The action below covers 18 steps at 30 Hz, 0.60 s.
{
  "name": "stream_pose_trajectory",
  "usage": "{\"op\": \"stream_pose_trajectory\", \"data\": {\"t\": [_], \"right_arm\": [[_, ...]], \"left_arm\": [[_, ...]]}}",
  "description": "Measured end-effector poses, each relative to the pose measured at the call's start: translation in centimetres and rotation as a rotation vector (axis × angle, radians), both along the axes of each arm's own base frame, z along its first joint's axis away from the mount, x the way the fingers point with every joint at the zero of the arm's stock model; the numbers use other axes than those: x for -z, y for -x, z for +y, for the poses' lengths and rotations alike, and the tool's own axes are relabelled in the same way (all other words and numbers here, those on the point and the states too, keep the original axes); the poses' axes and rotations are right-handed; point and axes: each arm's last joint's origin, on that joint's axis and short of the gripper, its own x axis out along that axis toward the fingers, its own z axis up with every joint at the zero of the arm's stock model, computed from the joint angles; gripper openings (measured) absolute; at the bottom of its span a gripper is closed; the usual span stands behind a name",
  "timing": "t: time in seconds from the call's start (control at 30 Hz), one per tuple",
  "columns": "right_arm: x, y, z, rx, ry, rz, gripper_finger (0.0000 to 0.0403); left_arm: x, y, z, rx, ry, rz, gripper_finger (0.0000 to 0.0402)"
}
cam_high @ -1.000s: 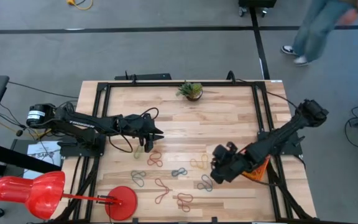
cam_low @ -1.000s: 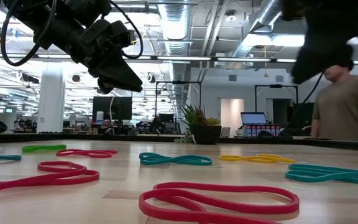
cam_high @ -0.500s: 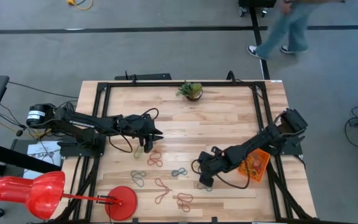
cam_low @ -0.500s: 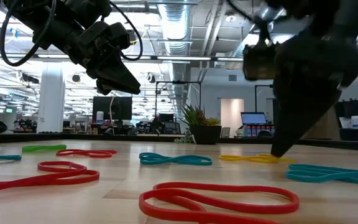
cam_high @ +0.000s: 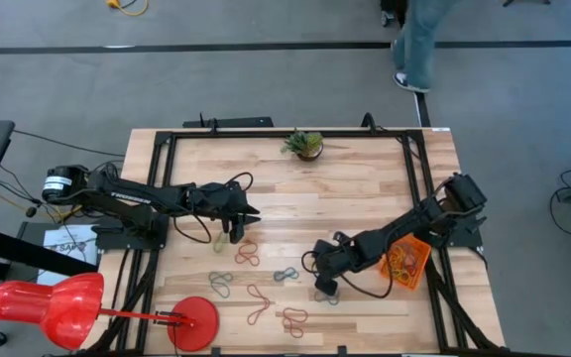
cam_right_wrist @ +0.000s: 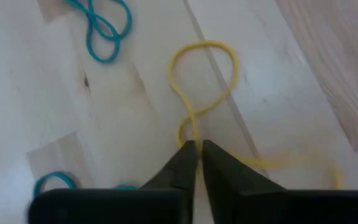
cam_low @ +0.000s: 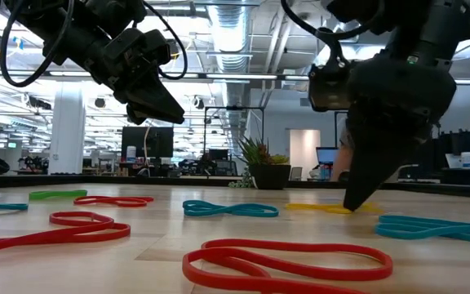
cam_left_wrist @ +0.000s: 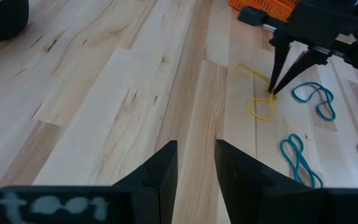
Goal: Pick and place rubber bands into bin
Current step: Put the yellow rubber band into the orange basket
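Nearest the low camera, red rubber bands [cam_low: 288, 266] lie loose on the desk [cam_high: 355, 178], teal ones [cam_low: 230, 210] behind. Mid-desk: right gripper [cam_right_wrist: 197, 149], tips down, fingers pinched nearly together on the crossing of a yellow rubber band [cam_right_wrist: 199, 81] that lies flat on the wood. Just beside its arm, at the desk's right edge: orange bin [cam_high: 407, 262], bands inside. Left side: left gripper [cam_left_wrist: 195, 149] above the desk, fingers slightly apart, empty. Far edge: potted plant [cam_high: 305, 145].
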Motion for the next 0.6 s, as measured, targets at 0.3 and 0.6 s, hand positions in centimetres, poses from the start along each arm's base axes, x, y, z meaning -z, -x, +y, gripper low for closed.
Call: {"op": "stream_pose_trajectory", "data": {"t": [0.3,0.6], "right_arm": [[-3.5,-2.6,-0.4,-0.031,0.085,-0.044,0.0003],[-6.2,-5.6,-4.0,-0.015,0.245,-0.164,0.0002]], "left_arm": [[-0.2,-0.1,0.0,0.0,-0.005,-0.025,0.0096],[-2.1,-0.8,-0.7,0.279,-0.014,-0.244,0.0096]]}}
